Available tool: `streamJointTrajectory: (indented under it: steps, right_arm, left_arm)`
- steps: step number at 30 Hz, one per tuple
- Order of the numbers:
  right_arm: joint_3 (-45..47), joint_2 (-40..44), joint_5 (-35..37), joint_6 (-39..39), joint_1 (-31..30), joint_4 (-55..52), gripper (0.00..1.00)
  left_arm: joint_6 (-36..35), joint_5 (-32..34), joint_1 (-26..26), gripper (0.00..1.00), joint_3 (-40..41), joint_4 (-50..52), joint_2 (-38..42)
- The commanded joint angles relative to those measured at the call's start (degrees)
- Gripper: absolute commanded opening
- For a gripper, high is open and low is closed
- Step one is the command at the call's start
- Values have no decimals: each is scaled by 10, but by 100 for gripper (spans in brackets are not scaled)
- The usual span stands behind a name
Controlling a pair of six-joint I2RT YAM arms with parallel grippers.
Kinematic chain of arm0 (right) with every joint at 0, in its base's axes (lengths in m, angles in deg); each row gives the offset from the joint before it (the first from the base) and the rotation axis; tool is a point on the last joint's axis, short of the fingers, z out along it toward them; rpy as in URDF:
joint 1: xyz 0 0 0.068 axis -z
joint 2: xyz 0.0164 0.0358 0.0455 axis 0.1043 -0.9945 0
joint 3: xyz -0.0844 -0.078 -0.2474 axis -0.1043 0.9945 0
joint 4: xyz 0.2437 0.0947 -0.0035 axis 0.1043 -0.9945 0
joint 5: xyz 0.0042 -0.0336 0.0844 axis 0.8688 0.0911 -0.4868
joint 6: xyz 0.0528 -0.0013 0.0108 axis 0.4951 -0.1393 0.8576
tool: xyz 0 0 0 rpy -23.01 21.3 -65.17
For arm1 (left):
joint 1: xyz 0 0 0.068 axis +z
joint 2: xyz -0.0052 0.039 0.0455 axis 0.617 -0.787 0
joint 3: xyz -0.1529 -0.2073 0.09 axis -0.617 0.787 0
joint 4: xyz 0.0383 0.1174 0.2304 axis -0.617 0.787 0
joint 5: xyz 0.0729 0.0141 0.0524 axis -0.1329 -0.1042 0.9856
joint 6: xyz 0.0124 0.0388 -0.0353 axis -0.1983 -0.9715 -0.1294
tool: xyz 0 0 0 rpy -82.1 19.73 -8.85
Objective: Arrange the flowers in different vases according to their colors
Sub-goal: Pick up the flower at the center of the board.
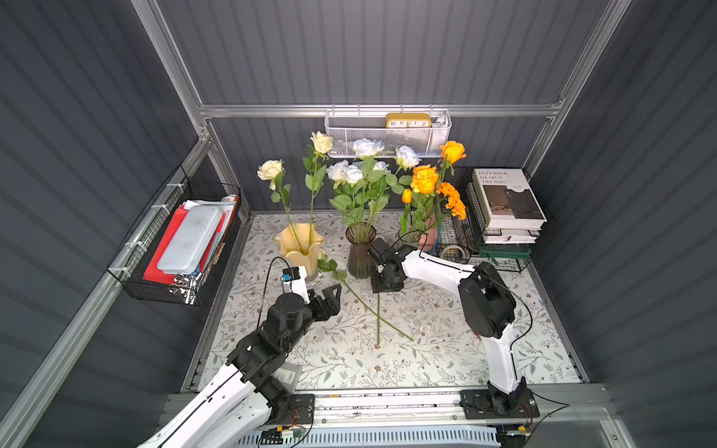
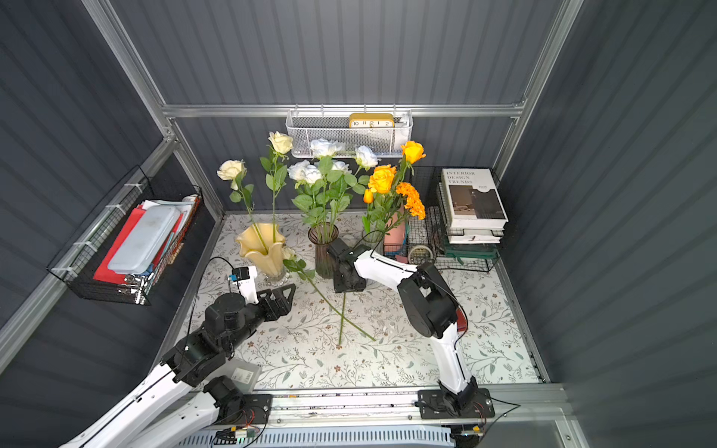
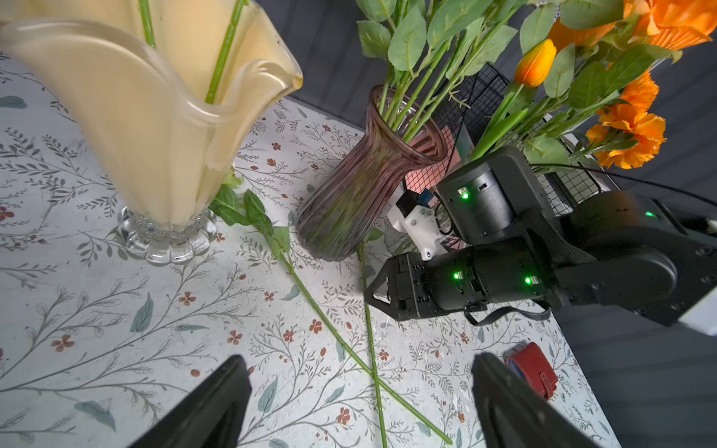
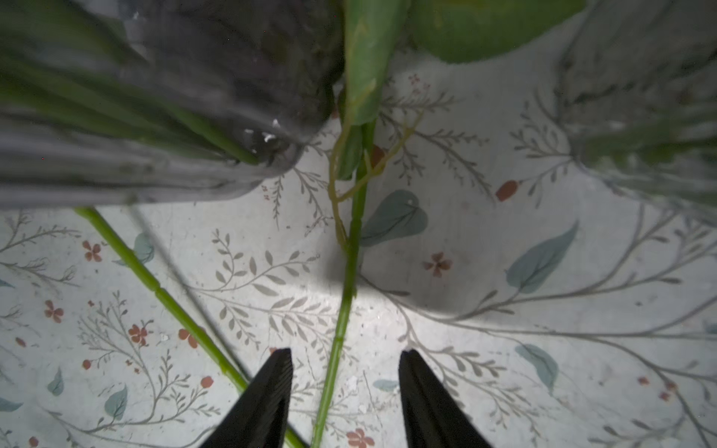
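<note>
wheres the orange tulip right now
In a top view the orange tulip stands at the back, beside the orange roses, just right of the purple vase.

The tabletop (image 1: 426, 360), under a pale cloth printed with leafy sprigs, carries the purple vase (image 1: 361, 254) upright near its back edge. Just left of the purple vase stands the yellow ruffled vase (image 1: 298, 248) on a clear foot. Just right of it is the clear glass vase (image 1: 407, 237), with a black wire basket (image 1: 500, 265) farther right. In front of the purple vase two loose flowers lie flat and crossed: a slanted stem (image 1: 357, 298) with leaves toward the yellow vase, and a straight stem (image 1: 378, 333). A small red object (image 3: 531, 368) lies well to the right.
</note>
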Motion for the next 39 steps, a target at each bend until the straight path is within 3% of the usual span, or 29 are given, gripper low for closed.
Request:
streamJointTrajectory:
  steps: [1,6,14,27,35,39]
  right_arm:
    - [-23,-26,30,-7,-2,-36,49]
    - [-43,-63,58,-12,-5,-66,46]
    - [-32,-82,55,-10,-12,-75,26]
    - [20,-47,23,14,-14,-38,0]
    - [56,19,53,14,-14,-39,0]
    - [77,66,34,2,-14,-40,0]
  left_arm:
    - [7,2,3,93,9,8,11]
    - [4,3,4,93,7,13,11]
    - [3,1,3,93,10,8,10]
    - [-5,-9,3,91,8,5,5]
    - [-8,-19,3,90,15,-3,1]
    - [-9,-21,3,89,21,-12,-10]
